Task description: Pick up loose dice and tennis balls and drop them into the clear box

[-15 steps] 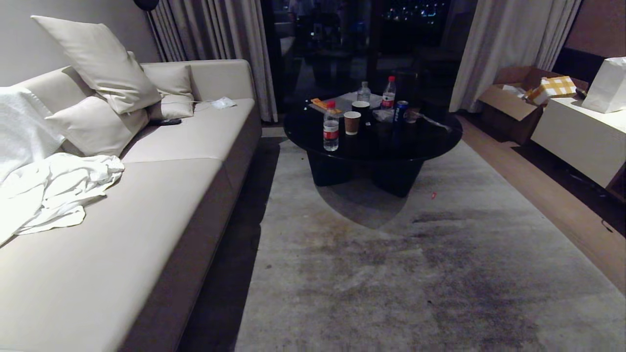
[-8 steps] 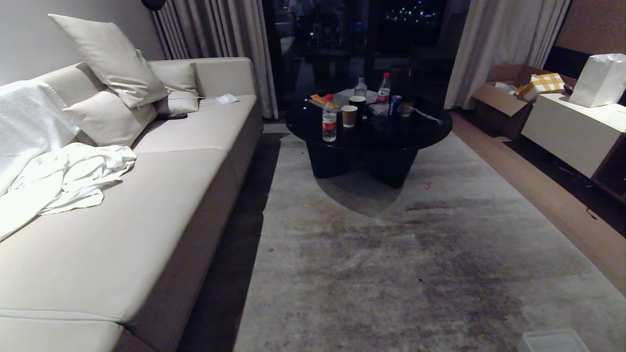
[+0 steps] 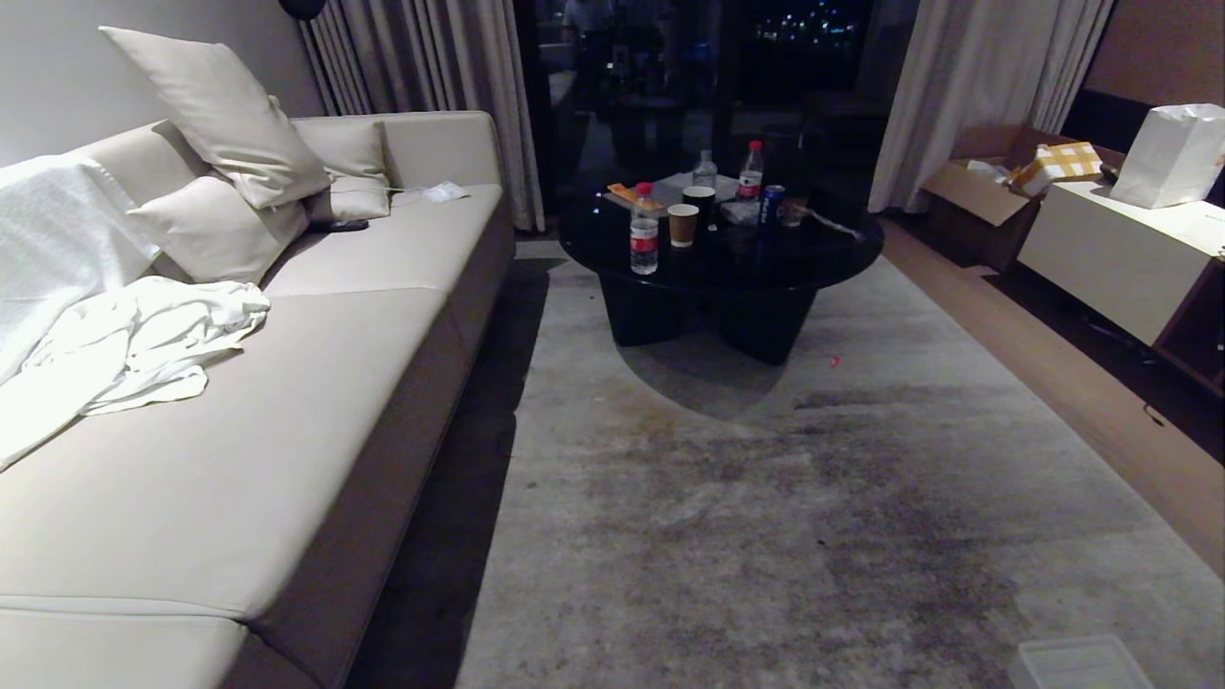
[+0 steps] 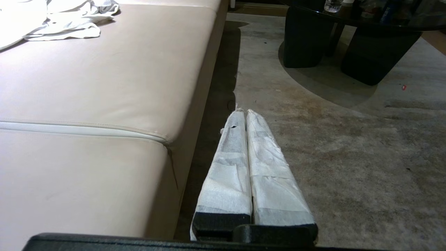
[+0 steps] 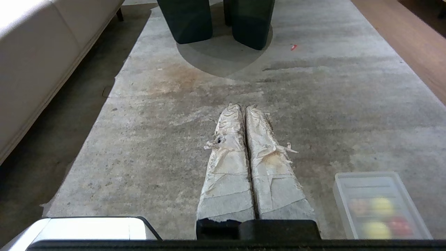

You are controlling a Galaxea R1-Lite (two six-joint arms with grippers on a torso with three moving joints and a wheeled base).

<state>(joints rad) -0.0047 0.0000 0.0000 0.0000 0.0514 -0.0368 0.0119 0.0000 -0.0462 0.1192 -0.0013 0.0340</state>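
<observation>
In the head view no arm is visible; the room shows a pale sofa (image 3: 287, 402) on the left of the frame, a grey rug (image 3: 766, 526) in the middle and a round black surface (image 3: 718, 258) in the upper centre carrying bottles and cups. The clear box (image 3: 1072, 662) sits on the rug at the lower right corner of the head view, cut by the frame edge. In the right wrist view it lies at the lower right, just beside the right gripper (image 5: 245, 108), and blurred yellow and red shapes show through its translucent top; I judge these are the dice and tennis balls (image 5: 379, 216), but whether a lid covers them I cannot tell. No loose die or ball is visible on the rug in any view. The right gripper is fully closed, its two wrapped fingers pressed together, and it holds nothing. The left gripper (image 4: 243, 111) is closed and empty in the same way, hanging over the rug's edge near the sofa. The risk from here, as I judge it, is that the robot reaches before it finds the loose items, because they lie outside the views. Also the closed fingers could knock the light box and push it away if the arm descends close beside it.
</observation>
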